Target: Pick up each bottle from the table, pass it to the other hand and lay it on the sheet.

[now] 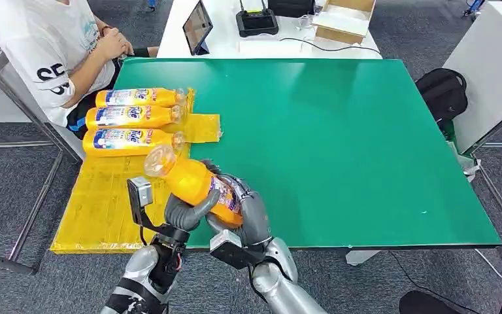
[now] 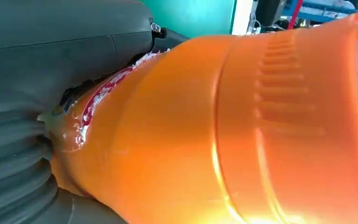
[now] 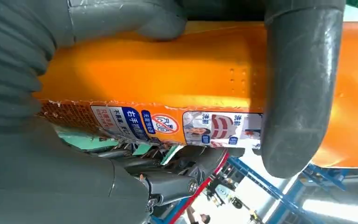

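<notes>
A: Left robot hand and right robot hand both wrapped on the orange bottle, held above the near edge of the green worktop, beside the yellow sheet.

B: Mid-handover, apparently. Cap end tilted up and toward the sheet, base end buried between the two grips. Thumb of the left robot hand pressed across the body next to the label.

A: Best way through, probably: firm up the left grip first, then loosen the right fingers only once the bottle sits steady. No release from both at once.

B: Agreed. Slick plastic, rounded body, so likely to roll or slip under a loose hold. Worth gripping around the waist rather than near the cap.

A: Three laid bottles already side by side on the far part of the sheet. Free yellow area nearer, in front of them.

B: Then low and level for the set-down, parallel to that row, just beside the nearest one without knocking it.
</notes>
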